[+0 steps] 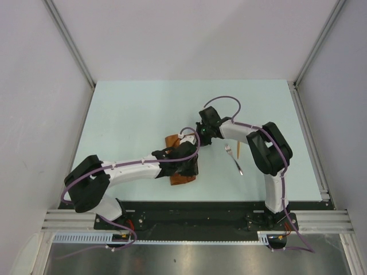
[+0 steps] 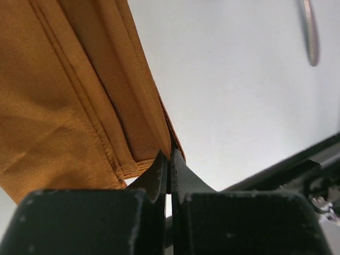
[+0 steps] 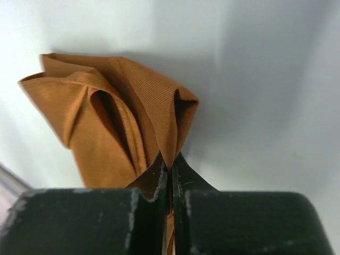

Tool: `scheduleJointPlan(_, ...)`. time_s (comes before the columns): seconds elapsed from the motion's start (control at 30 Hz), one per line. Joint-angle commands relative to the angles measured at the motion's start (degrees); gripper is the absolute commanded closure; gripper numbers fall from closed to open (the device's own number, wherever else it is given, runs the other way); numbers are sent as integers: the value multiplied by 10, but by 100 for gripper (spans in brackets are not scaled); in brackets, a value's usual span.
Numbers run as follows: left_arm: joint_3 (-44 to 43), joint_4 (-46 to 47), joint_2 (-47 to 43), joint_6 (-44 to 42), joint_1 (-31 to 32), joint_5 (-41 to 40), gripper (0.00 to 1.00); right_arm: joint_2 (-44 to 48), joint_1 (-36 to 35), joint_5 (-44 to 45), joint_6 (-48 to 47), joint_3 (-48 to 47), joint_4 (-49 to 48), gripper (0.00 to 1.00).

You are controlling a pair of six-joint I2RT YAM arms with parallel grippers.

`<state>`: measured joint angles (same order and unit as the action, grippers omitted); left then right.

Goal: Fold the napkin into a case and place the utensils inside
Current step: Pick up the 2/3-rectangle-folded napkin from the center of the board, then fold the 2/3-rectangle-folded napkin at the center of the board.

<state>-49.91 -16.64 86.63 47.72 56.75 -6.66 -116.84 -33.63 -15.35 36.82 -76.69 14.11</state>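
Note:
The rust-orange napkin (image 1: 171, 141) lies folded into a long narrow strip, mostly hidden under both arms in the top view. My left gripper (image 1: 193, 171) is at its near end (image 1: 182, 179), and its fingertips (image 2: 170, 155) are shut on a thin edge of the napkin (image 2: 64, 95). My right gripper (image 1: 193, 140) is shut on a raised fold at the far end. Cloth (image 3: 133, 106) runs down between its fingertips (image 3: 171, 162). The silver fork (image 1: 233, 156) lies on the table to the right of the napkin, and its metal end (image 2: 311, 32) shows in the left wrist view. An orange sliver of the spoon (image 1: 253, 151) pokes out beside the right arm.
The pale table (image 1: 132, 114) is walled by white panels on three sides. A black base rail (image 1: 189, 209) runs along the near edge. The right arm's elbow (image 1: 269, 150) hangs over the table's right part, close to the utensils.

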Motion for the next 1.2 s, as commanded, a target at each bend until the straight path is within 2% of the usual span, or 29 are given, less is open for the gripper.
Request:
scheduleJointPlan(0.0,8,62,-12,-4,-1,57,100,46,10,82,-53,-18,79,100)
scheduleJointPlan(0.23,41,100,-27,6,-1,61,100,72,7,122,-74,-32,125,100)
scheduleJointPlan(0.5,111,138,-68,7,-23,76,100,19,-27,170,-61,-123,210,100)
scheduleJointPlan(1.17,228,153,-153,14,-63,54,100,-60,-74,210,12,-241,272,100)
